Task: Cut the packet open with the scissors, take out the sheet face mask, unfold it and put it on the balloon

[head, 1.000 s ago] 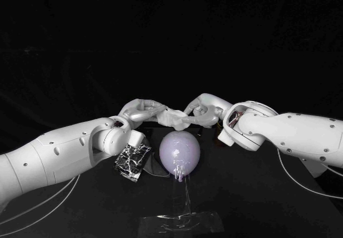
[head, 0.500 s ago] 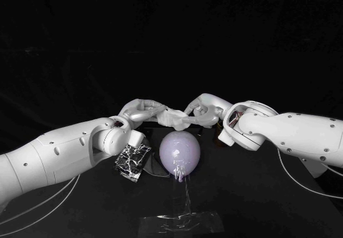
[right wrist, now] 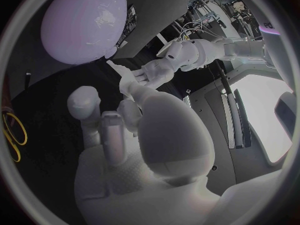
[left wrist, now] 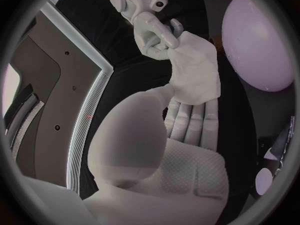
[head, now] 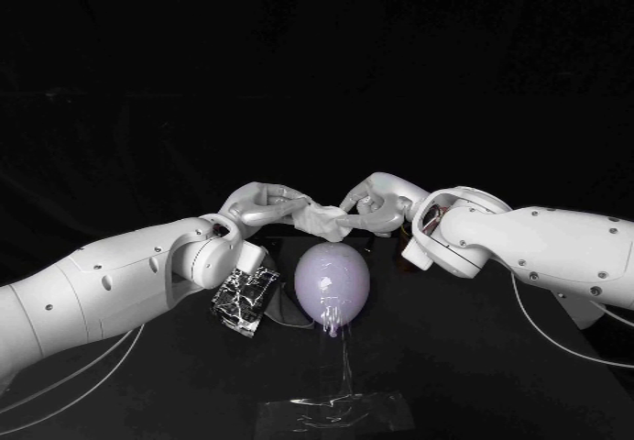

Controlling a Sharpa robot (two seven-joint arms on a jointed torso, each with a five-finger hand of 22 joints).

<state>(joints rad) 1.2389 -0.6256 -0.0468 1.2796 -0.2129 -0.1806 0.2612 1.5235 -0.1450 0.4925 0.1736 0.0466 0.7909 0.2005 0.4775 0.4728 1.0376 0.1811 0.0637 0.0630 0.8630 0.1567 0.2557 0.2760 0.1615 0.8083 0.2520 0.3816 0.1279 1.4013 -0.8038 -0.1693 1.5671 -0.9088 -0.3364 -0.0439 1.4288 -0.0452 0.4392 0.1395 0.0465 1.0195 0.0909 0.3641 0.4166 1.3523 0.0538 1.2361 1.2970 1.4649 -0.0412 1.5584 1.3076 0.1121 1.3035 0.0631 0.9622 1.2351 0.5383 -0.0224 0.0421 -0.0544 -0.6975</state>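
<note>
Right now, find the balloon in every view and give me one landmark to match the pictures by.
Head view: the balloon stands at the centre of the table, just below the sheet mask.
Left wrist view: the balloon is beside the sheet mask, out past the fingers.
Right wrist view: the balloon looms large beyond the fingertips.
Shared landmark: the white sheet mask, held between the left robot hand and the right robot hand.

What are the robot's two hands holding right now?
Left hand: holding the folded white sheet mask.
Right hand: holding the same mask.
</note>
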